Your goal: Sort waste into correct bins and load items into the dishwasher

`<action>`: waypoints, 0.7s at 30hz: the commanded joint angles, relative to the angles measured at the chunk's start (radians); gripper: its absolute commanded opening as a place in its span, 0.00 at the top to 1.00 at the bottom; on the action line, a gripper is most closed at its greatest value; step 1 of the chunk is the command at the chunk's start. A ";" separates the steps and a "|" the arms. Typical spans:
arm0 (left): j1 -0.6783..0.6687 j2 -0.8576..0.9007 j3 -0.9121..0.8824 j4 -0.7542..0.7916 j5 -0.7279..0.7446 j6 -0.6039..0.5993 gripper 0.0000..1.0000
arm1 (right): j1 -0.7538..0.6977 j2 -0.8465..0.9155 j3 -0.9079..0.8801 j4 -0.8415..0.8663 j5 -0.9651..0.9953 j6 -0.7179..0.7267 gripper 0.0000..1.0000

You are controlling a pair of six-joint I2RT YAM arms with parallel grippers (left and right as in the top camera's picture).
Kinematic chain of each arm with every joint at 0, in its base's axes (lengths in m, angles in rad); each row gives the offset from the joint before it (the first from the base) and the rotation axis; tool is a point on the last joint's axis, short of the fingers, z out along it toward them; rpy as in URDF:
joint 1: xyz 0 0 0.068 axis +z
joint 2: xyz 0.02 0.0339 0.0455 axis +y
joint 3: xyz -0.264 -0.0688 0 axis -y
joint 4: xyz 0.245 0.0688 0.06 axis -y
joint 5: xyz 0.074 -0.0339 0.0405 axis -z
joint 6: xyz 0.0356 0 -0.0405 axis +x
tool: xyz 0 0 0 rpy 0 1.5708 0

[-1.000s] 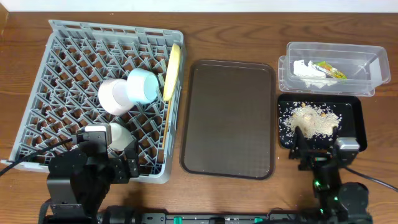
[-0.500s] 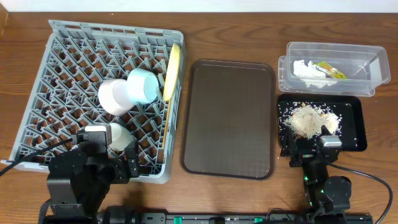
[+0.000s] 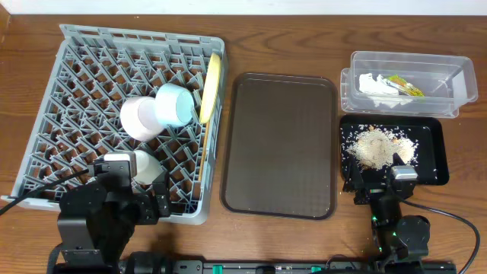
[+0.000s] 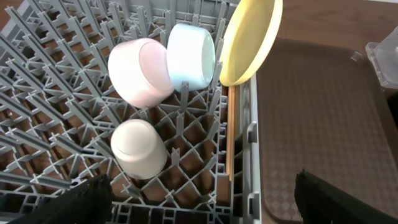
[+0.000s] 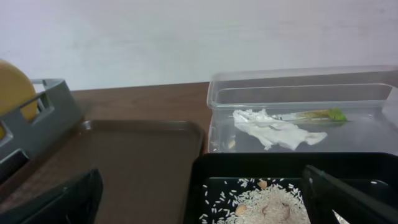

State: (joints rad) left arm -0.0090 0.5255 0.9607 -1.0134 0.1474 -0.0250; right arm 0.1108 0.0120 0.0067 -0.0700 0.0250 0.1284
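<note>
Across the table, the dish rack (image 3: 84, 68) holds plate (image 3: 210, 87), bowls (image 3: 175, 105) and chopsticks (image 3: 204, 160); the clear tub (image 3: 445, 80) holds tissue (image 3: 374, 85) and wrapper (image 3: 403, 85); the black tray (image 3: 437, 156) holds rice (image 3: 374, 144). The left gripper (image 3: 135, 186) and right gripper (image 3: 380, 179) rest spread and empty (nothing seems left), so lift away slowly, clear of the rims.

A brown wooden bench (image 3: 228, 30) is shown carrying four things. The left part, from close to the far edge almost to the near edge, is taken up by a large grey dish rack (image 3: 144, 36). A dark brown serving tray (image 3: 280, 144) is laid in the middle, just beside the rack. A clear plastic tub (image 3: 407, 55) is set toward the far right corner. A glossy black tray (image 3: 431, 144) is placed directly on its near side; whether they touch cannot be told.
</note>
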 commanded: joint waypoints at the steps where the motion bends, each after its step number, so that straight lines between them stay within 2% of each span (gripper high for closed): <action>1: -0.004 -0.004 -0.002 0.002 0.001 0.013 0.06 | 0.007 -0.006 -0.001 -0.004 -0.007 -0.010 0.01; 14: -0.004 -0.035 -0.011 -0.005 -0.030 0.018 0.06 | 0.007 -0.005 -0.001 -0.004 -0.007 -0.010 0.01; 17: -0.004 -0.106 -0.092 0.059 -0.028 0.017 0.06 | 0.007 -0.005 -0.001 -0.004 -0.007 -0.010 0.01; 21: -0.011 -0.241 -0.313 0.218 -0.024 -0.009 0.06 | 0.007 -0.005 -0.001 -0.004 -0.007 -0.010 0.01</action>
State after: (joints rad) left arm -0.0093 0.3748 0.8074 -0.8711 0.1310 -0.0250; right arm 0.1108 0.0116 0.0067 -0.0711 0.0219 0.1272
